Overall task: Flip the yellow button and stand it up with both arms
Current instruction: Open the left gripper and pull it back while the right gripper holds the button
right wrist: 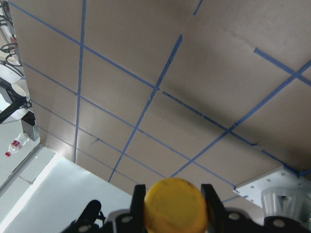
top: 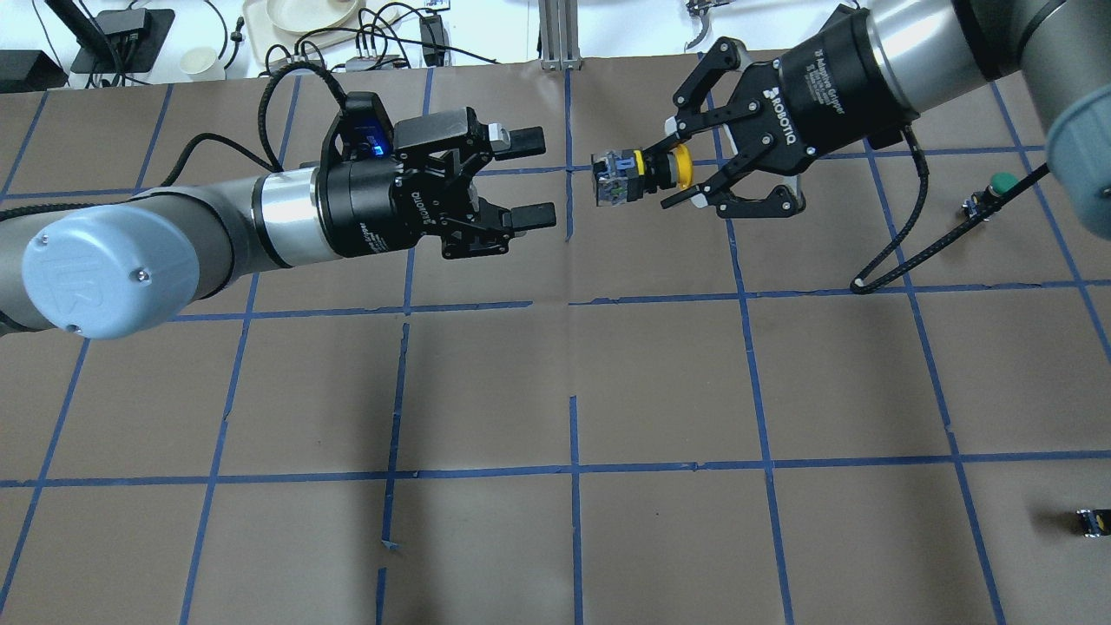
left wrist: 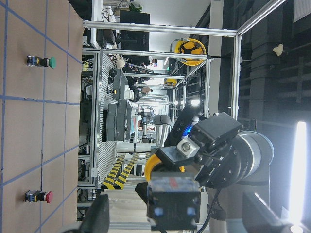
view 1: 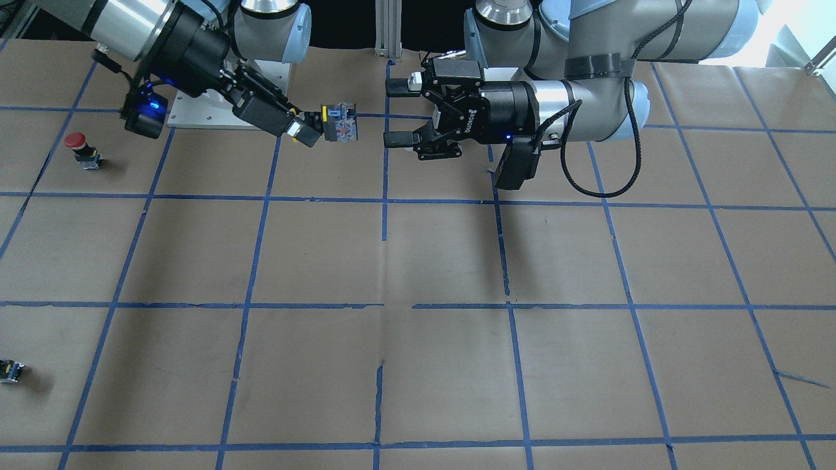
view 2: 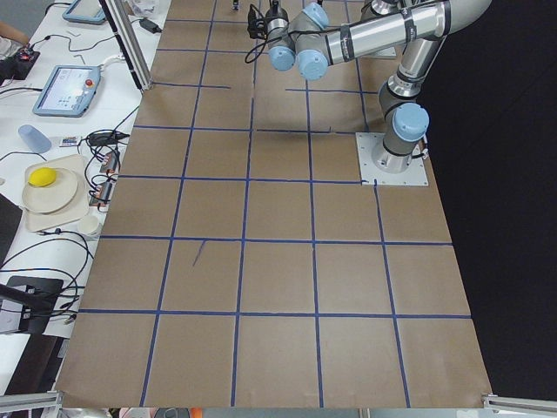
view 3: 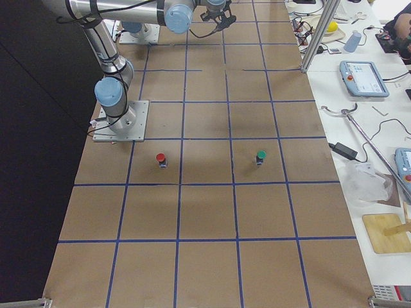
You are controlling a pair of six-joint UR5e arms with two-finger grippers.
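My right gripper (top: 679,165) is shut on the yellow button (top: 638,170) and holds it in the air, lying sideways. Its yellow cap sits between the fingers and its blocky body points at my left gripper. In the front-facing view the button's body (view 1: 338,123) sticks out past the right gripper (view 1: 312,126). My left gripper (top: 531,178) is open and empty, level with the button and a short gap away from it; it also shows in the front-facing view (view 1: 395,112). The left wrist view shows the button's body (left wrist: 174,201) straight ahead. The right wrist view shows the cap (right wrist: 175,205).
A red-capped button (view 1: 78,149) and a green-capped button (top: 998,184) stand on the brown, blue-taped table on my right side. The red-capped button's body shows at the right edge of the top view. The right arm's cable (top: 903,234) hangs in a loop.
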